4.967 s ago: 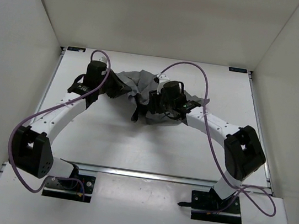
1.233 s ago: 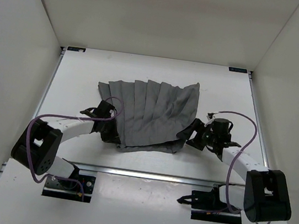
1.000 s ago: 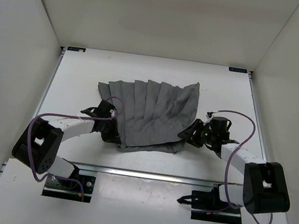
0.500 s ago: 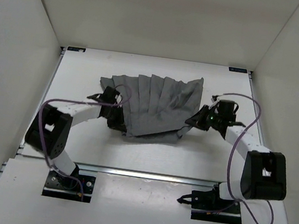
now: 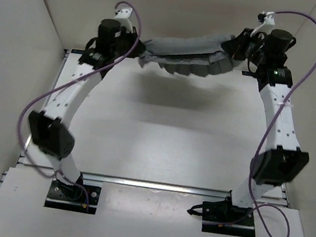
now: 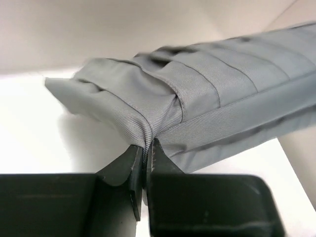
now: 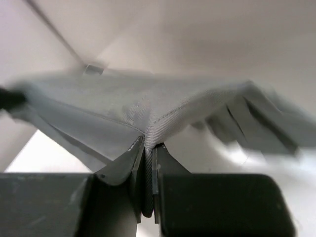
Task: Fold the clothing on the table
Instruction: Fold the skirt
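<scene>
The clothing (image 5: 185, 53), a dark-grey pleated garment, hangs stretched in the air high over the far part of the table (image 5: 162, 131), held at both ends. My left gripper (image 5: 137, 48) is shut on its left corner; in the left wrist view the cloth (image 6: 197, 98) bunches into the closed jaws of that gripper (image 6: 145, 150). At the garment's right end my right gripper (image 5: 239, 46) is shut on a hemmed corner, and the right wrist view shows that fabric (image 7: 148, 108) pinched between the jaws of the gripper (image 7: 148, 148). Both arms reach up and far back.
White walls close in the left, right and back sides. A metal rail (image 5: 154, 184) runs along the near edge, with both arm bases (image 5: 71, 194) on its near side. The garment's shadow (image 5: 173, 91) falls on the tabletop.
Both arms have risen and swung to the far side, lifting the garment off the table and pulling it taut between them. Before, it was bunched up, then held by its near edge.
</scene>
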`<state>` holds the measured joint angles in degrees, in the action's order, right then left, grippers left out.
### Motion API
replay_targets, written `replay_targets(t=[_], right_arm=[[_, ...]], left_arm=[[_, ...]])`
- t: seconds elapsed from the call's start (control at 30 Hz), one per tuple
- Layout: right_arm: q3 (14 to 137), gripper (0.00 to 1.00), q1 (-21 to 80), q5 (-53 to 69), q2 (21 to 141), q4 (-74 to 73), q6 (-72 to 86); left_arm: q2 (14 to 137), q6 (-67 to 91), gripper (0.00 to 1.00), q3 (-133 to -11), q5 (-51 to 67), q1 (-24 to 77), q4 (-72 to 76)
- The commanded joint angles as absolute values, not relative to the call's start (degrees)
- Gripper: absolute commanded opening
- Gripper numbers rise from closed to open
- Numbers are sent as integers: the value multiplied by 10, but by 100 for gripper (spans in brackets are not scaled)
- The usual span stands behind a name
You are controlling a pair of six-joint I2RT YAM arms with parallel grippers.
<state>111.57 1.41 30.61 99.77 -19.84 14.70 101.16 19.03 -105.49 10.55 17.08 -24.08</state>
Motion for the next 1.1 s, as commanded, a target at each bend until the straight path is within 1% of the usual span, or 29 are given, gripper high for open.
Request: replay_targets(t=[0.0, 0.07, 0.1, 0.13, 0.2, 0.23, 0.3, 0.33, 0.37, 0.43, 0.5, 0.53, 0.57, 0.6, 0.63, 0.67, 0.7, 0.73, 0.77, 0.8, 0.87, 0.9, 0.93, 0.97, 1.0, 1.03, 1.07], right_arm=[[944, 0, -5, 207, 908, -136, 79], [784, 0, -29, 254, 864, -122, 98], [706, 0, -36, 260, 850, -116, 105], [667, 0, -39, 266, 822, -113, 106], [532, 0, -32, 257, 761, -118, 112], [507, 0, -24, 249, 745, -128, 118], [428, 0, -4, 251, 694, -149, 133], [415, 0, -4, 252, 683, -152, 139], [388, 0, 16, 251, 666, -156, 150], [372, 0, 22, 260, 655, -149, 170], [385, 0, 5, 287, 675, -139, 183], [410, 0, 4, 295, 702, -128, 179], [429, 0, 1, 293, 718, -122, 179], [472, 1, 1, 289, 752, -124, 171], [532, 0, 1, 286, 794, -125, 162], [607, 0, 4, 284, 838, -136, 151], [641, 0, 4, 293, 858, -144, 148], [733, 0, -13, 300, 899, -166, 136], [831, 0, -12, 298, 919, -195, 122], [883, 0, -18, 288, 947, -214, 115], [1079, 0, -20, 272, 977, -277, 71], [1121, 0, -19, 257, 973, -292, 57], [1161, 0, -11, 222, 953, -290, 41], [1149, 0, -4, 188, 911, -276, 28], [1124, 0, -3, 179, 885, -238, 23], [1050, 0, -4, 171, 836, -187, 15], [960, 0, -13, 174, 785, -163, 19]], left_arm=[[885, 136, 0, -885, -48, 152, -159], [871, 143, 0, -814, -17, 146, -182], [860, 148, 0, -758, -10, 155, -205], [843, 152, 0, -732, -4, 159, -217], [810, 163, 0, -603, -4, 198, -234], [788, 183, 0, -548, -10, 209, -246], [758, 212, 0, -479, 4, 240, -266], [742, 227, 0, -444, 21, 245, -271], [730, 233, 0, -423, 28, 244, -277], [727, 243, 0, -419, 36, 227, -281], [750, 236, 0, -438, 54, 193, -281], [762, 233, 0, -461, 60, 166, -276], [791, 226, 0, -500, 68, 163, -274], [833, 222, 0, -522, 74, 143, -272], [857, 214, 0, -581, 80, 135, -277], [911, 200, 0, -657, 87, 129, -294], [970, 193, 0, -706, 93, 127, -305], [997, 181, 0, -814, 90, 129, -345], [1051, 163, 0, -937, 96, 128, -386], [1096, 159, 0, -1000, 93, 131, -410], [1130, 159, 0, -1243, 85, 137, -477], [1126, 176, 0, -1315, 82, 140, -475], [1093, 185, 0, -1325, 91, 141, -460], [1032, 204, 0, -1296, 95, 142, -404], [993, 206, 0, -1197, 87, 142, -316], [908, 200, 0, -1133, 64, 154, -212], [870, 182, 0, -1002, 53, 167, -166]])
